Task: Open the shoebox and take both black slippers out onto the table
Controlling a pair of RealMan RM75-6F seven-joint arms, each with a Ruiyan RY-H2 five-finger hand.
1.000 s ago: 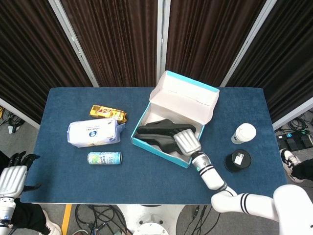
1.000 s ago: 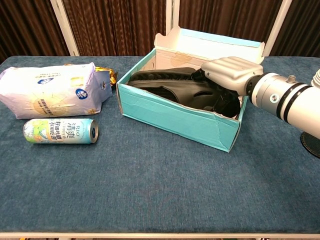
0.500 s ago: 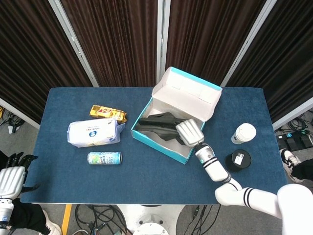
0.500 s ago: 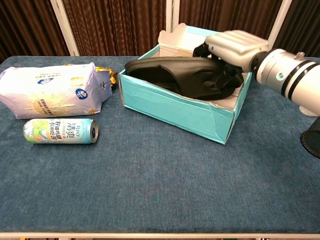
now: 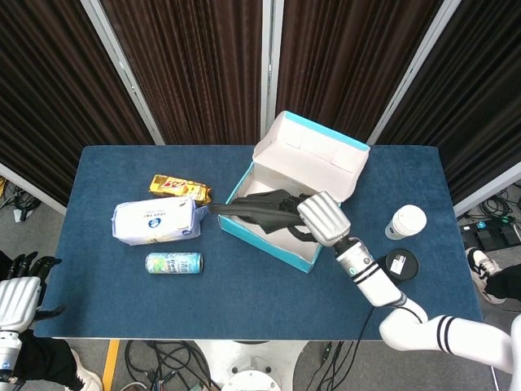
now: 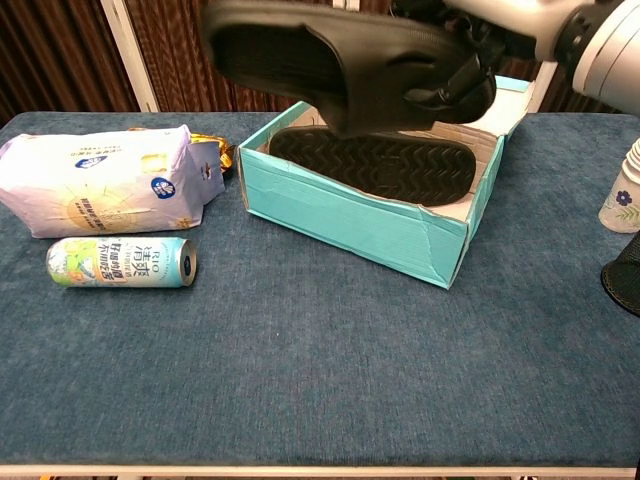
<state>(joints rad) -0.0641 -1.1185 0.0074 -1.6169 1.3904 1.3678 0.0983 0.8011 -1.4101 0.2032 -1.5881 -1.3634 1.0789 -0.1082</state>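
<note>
the shoebox (image 5: 269, 238) sits open near the middle of the blue-clothed table (image 5: 244, 301), its teal walls facing the robot and its lid (image 5: 313, 155) standing up at the far side, white on the inside. the right hand (image 5: 323, 217) grips one black slipper (image 6: 340, 65) by its toe end and holds it in the air above the box, clear of the rim, the heel pointing toward the robot's left; in the head view the heel reaches past the box's left wall. the second black slipper (image 6: 375, 165) lies inside the box, sole up, its zigzag tread showing in the chest view. the box's front right corner is creased and torn a little.

the left hand (image 5: 18, 295) shows only in the head view, at the lower left off the table's edge, holding nothing; its dark fingers (image 5: 32, 263) are spread apart.

left of the box lie a white and blue soft pack (image 5: 155, 221), a gold snack packet (image 5: 181, 188) just behind it, and a drink can (image 5: 173, 262) on its side in front of the pack. right of the box stand a white paper cup (image 5: 405, 221) and, nearer the robot, a black round container (image 5: 395, 267).
</note>
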